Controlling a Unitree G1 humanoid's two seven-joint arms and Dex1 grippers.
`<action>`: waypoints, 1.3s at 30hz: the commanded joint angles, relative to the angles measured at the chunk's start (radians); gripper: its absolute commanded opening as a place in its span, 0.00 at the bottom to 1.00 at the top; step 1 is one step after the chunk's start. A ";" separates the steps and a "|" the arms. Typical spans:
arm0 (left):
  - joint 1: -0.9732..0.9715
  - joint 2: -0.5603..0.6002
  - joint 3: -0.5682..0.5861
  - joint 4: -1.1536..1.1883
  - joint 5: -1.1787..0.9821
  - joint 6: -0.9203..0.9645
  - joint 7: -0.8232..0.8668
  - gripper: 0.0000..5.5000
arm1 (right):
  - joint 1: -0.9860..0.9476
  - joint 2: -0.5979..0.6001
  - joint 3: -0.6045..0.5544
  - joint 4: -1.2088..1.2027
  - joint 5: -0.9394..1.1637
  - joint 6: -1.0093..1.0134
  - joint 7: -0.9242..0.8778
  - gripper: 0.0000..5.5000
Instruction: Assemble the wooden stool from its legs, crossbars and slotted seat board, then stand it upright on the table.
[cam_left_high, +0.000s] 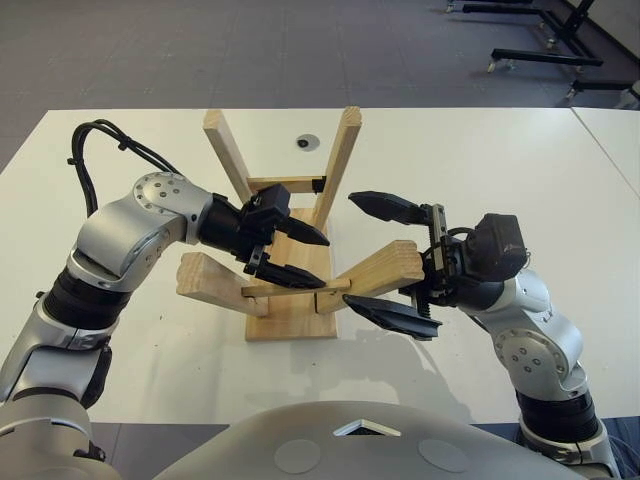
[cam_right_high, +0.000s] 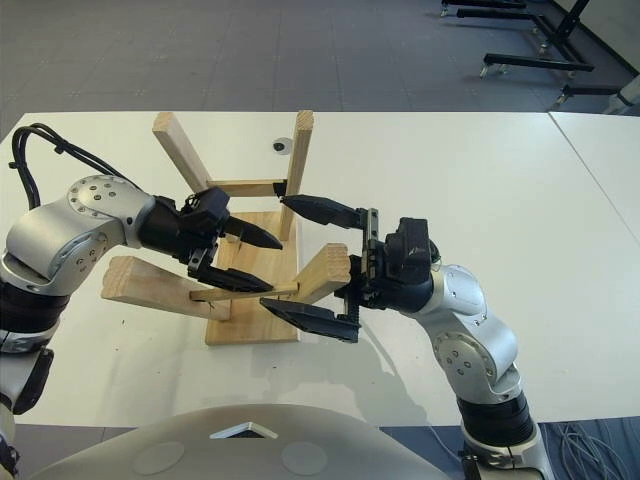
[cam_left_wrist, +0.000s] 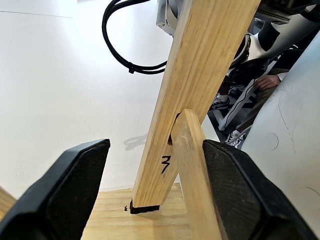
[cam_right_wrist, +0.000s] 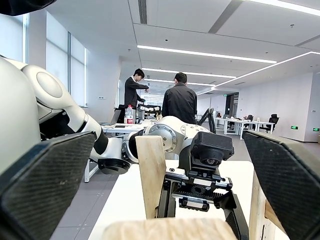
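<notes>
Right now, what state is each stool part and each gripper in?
seat board: flat on the table, underside up.
far legs: standing in the board, far crossbar fitted between them.
near legs: in the board, splayed outward, near crossbar between them.
left gripper: open, above the near crossbar.
right gripper: open, straddling the near right leg.

left arm (cam_left_high: 140, 225): silver shell with black joints, elbow bent, forearm pointing toward the robot's right
left gripper (cam_left_high: 298, 255): black, two fingers, spread apart
right arm (cam_left_high: 525, 320): same silver build, elbow tucked low, forearm angled inward
right gripper (cam_left_high: 392, 262): black toothed fingers, gaping really wide
</notes>
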 joint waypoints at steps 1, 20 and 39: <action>0.021 0.015 -0.046 0.013 0.068 0.006 0.019 0.62 | -0.017 0.007 0.011 -0.004 -0.008 0.001 0.001 0.98; 0.058 0.015 -0.119 0.044 0.127 -0.004 0.052 0.62 | -0.016 0.009 0.021 -0.009 -0.033 -0.004 0.012 0.98; 0.037 -0.060 0.239 -0.013 0.042 -0.156 0.197 0.62 | -0.022 0.032 0.003 0.054 -0.076 -0.059 0.015 0.98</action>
